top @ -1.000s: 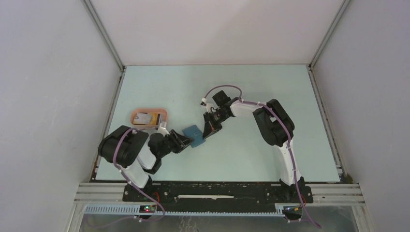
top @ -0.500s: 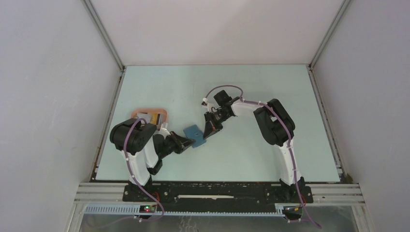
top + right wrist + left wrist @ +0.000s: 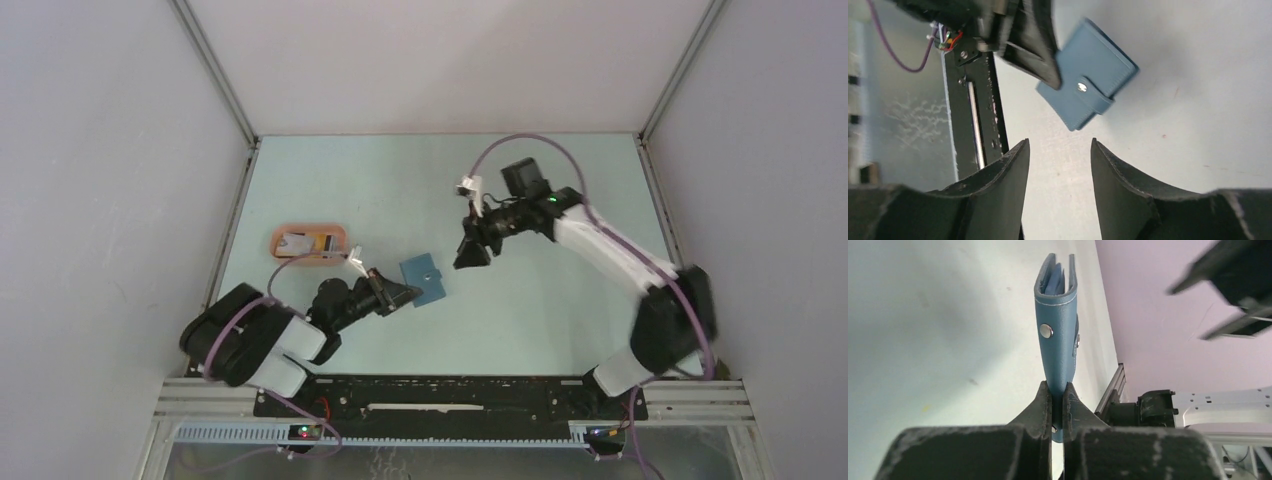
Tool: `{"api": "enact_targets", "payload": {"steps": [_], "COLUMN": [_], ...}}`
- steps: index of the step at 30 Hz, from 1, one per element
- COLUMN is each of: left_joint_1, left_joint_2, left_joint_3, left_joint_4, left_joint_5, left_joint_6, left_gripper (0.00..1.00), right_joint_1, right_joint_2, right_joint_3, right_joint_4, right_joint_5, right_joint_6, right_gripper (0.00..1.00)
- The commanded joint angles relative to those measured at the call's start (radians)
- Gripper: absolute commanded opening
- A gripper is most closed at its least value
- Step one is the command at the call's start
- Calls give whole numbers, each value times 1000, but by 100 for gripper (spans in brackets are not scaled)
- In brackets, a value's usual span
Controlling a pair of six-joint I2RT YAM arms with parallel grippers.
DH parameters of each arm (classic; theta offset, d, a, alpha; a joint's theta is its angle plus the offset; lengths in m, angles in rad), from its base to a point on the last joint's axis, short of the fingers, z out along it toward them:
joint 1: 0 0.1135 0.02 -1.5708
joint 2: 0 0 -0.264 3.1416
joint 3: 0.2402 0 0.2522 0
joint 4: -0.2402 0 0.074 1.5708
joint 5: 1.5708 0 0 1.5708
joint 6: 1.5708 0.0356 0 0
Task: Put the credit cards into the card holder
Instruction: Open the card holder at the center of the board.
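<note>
The card holder [image 3: 424, 279] is a blue folded wallet with a snap tab, lying low over the table in the middle. My left gripper [image 3: 402, 294] is shut on its near-left edge. In the left wrist view the card holder [image 3: 1057, 330] stands edge-on between the closed fingers of my left gripper [image 3: 1058, 390], its lighter slots showing at the top. My right gripper [image 3: 470, 253] hangs open just right of the holder, apart from it. In the right wrist view my right gripper [image 3: 1060, 145] holds nothing and the card holder [image 3: 1088, 75] lies beyond it. Credit cards [image 3: 298, 241], one whitish and one yellow-orange, lie in the pink tray.
The salmon-pink oval tray [image 3: 336, 233] sits at the left of the table, behind my left arm. Grey walls enclose the table on three sides. The black base rail [image 3: 450, 395] runs along the near edge.
My right gripper has let go of the card holder, opened and drawn back to the upper right. My left gripper has shut on the holder's edge, and the left arm has risen a little.
</note>
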Motion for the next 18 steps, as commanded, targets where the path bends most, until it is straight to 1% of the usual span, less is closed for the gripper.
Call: {"api": "enact_targets", "payload": {"steps": [1,2,4,5,7,9,10,12,15,18], "left_joint_1": [-115,-146,-199,-225,-251,-268,-275,-295,-332,-349], "left_joint_2": [-234,-302,-409,-449,-496,-508,-503,-491,-463,-445], "left_joint_3": [141,207,317,366,451,519,543,577,630,653], "left_joint_4": [-424,-618,-874,-971,-1096,-1185,-1204,-1219,-1255,-1269], "left_joint_5": [-128,-167,-259,-294,-337,-354,-344,-333,-347,-353], "left_joint_6": [138,176,243,268,277,276,270,250,245,241], "left_gripper": [0,0,0,0,0,0,0,0,0,0], "right_joint_1": [9,13,33,44,67,100,113,135,156,159], "right_joint_2": [-330,-386,-463,-475,-485,-498,-503,-506,-511,-520], "right_joint_3": [-148,-194,-244,-247,-250,-258,-262,-266,-287,-298], "right_joint_4": [-6,22,28,24,30,61,76,116,161,167], "right_joint_5": [-18,-14,13,53,105,162,189,247,327,341], "right_joint_6": [-332,-385,-523,-550,-567,-567,-560,-537,-521,-520], "right_gripper": [57,58,60,60,60,59,58,56,55,55]}}
